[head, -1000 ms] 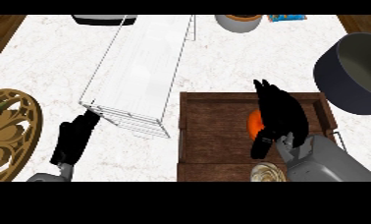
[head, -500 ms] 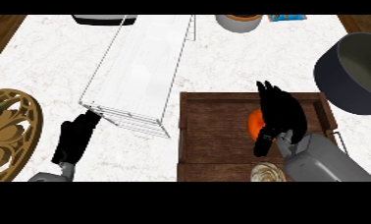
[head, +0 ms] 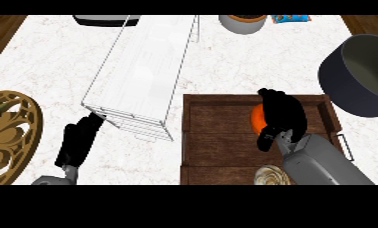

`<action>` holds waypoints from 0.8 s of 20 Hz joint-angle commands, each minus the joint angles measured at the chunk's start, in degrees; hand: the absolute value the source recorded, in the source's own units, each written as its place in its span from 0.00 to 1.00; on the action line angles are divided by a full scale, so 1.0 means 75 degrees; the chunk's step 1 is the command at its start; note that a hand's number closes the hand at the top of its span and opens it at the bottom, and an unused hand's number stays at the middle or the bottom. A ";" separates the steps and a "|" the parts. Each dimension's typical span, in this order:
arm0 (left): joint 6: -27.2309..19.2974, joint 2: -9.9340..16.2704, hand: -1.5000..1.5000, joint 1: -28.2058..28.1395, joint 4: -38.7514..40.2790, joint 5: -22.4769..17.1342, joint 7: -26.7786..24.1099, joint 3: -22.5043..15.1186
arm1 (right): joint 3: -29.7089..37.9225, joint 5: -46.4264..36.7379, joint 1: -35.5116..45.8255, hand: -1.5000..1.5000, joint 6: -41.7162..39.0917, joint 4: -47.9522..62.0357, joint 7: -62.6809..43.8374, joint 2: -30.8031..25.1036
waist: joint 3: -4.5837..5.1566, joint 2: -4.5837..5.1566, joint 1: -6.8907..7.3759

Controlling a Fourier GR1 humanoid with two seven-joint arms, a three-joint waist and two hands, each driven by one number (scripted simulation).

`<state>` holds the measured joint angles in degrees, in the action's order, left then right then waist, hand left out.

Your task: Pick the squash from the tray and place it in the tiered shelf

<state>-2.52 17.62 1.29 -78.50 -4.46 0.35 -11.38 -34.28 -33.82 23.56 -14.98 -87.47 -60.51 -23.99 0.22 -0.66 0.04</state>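
Fingers and thumb of the right hand [head: 282, 114] curl over the orange squash [head: 256, 117], hiding all but a sliver of it at the hand's left edge. The squash lies in the far middle part of the wooden tray [head: 218, 137], close to the tray's far wall. The hand points away from the robot, palm down, and its grey forearm runs back to the near right, crossing the tray's near right corner.

The left hand [head: 77, 142] rests at the near left of the marble counter [head: 52, 62], fingers straight and together, pointing far and a little right, their tips just beside the near corner of the white wire tiered shelf [head: 148, 72]. It holds nothing. The shelf stretches from that corner toward the far edge, to the left of the tray.

A dark pot [head: 354, 79] stands right of the tray, and a gold patterned plate [head: 15, 132] shows at the left edge.
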 commanded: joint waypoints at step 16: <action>0.0185 -0.0472 0.50 -0.0318 -0.0245 0.0469 0.0177 0.0193 | 0.0808 -0.1531 0.0620 1.00 -0.0725 0.0137 0.1521 0.0647 | -0.0030 0.0098 0.0097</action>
<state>-0.99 15.26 0.41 -80.19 -1.47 1.71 -9.12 -29.25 -46.90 23.10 -17.09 -88.94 -54.59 -19.20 0.09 -0.38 0.11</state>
